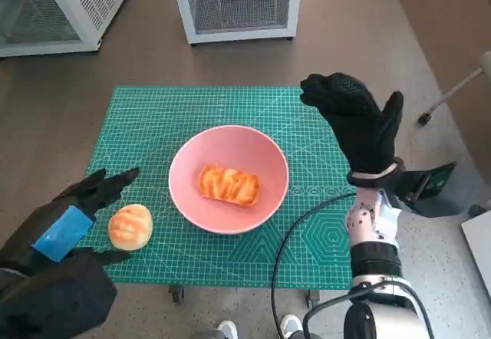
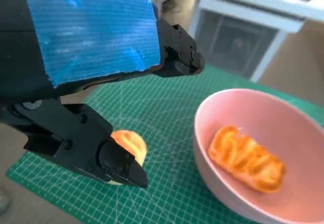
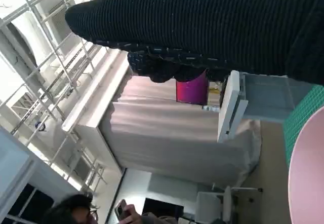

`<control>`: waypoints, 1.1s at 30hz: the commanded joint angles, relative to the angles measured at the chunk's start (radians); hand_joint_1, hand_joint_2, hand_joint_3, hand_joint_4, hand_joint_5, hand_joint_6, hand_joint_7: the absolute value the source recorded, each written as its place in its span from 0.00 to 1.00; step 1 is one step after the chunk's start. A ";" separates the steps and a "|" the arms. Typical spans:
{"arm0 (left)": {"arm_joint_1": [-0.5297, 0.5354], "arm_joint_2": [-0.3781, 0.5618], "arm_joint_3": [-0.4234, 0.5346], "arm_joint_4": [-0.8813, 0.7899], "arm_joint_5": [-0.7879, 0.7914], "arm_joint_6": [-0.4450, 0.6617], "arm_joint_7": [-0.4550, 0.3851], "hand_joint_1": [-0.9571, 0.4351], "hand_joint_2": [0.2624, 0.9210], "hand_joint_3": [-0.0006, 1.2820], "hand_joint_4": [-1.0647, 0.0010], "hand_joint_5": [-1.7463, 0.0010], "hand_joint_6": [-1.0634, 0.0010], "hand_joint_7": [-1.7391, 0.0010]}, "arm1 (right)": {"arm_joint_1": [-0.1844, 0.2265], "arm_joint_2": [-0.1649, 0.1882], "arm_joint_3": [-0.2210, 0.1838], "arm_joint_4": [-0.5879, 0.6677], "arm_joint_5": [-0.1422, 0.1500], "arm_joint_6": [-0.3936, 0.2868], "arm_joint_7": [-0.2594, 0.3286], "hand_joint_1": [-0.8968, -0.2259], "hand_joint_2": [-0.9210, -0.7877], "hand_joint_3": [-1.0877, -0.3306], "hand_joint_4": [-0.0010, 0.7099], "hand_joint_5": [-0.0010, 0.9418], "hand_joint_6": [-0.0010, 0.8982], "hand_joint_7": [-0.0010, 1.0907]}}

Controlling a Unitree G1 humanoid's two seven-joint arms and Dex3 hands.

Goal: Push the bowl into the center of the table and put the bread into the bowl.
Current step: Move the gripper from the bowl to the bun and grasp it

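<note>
Fingers (image 2: 119, 165) of the left hand (image 1: 65, 228) stand apart, still well above a round bun (image 1: 130, 226) on the green mat (image 1: 153, 116) without yet closing on it; in the left wrist view the bun (image 2: 129, 145) shows between the lower and upper fingers. Right hand (image 1: 357, 128), gloved, is raised over the counter's right side, fingers spread, holding nothing. Pink bowl (image 1: 229, 179) sits near the middle of the mat, just beside the bun, with a glazed loaf (image 1: 229, 185) already lying inside. Judged from this layout, the push appears done and the loading step is in hand, one piece in, one out. Next move calls for lowering and closing the left fingers on the bun, lifting it over the near rim and releasing it beside the loaf without nudging the bowl.
</note>
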 commanded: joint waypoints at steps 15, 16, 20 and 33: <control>-0.040 0.007 -0.161 0.248 0.026 -0.035 0.100 0.59 0.77 0.01 0.90 1.00 0.75 1.00 | 0.016 -0.014 -0.009 0.000 0.006 0.032 0.015 0.67 0.00 0.91 0.56 0.00 0.66 0.00; -0.043 0.008 -0.172 0.262 0.031 -0.036 0.104 0.60 0.78 0.01 0.90 1.00 0.74 0.99 | 0.015 -0.014 -0.009 0.000 0.005 0.032 0.015 0.67 0.00 0.91 0.56 0.00 0.66 0.00; -0.056 0.005 -0.206 0.319 0.046 -0.029 0.119 0.61 0.78 0.01 0.89 1.00 0.73 0.99 | 0.014 -0.017 -0.009 0.001 0.004 0.030 0.017 0.67 0.00 0.91 0.56 0.00 0.67 0.00; -0.146 0.019 -0.337 0.527 0.091 0.052 0.106 0.70 0.83 0.01 0.63 0.97 0.54 0.97 | 0.010 -0.021 -0.007 0.002 -0.001 0.024 0.015 0.68 0.00 0.90 0.57 0.00 0.67 0.00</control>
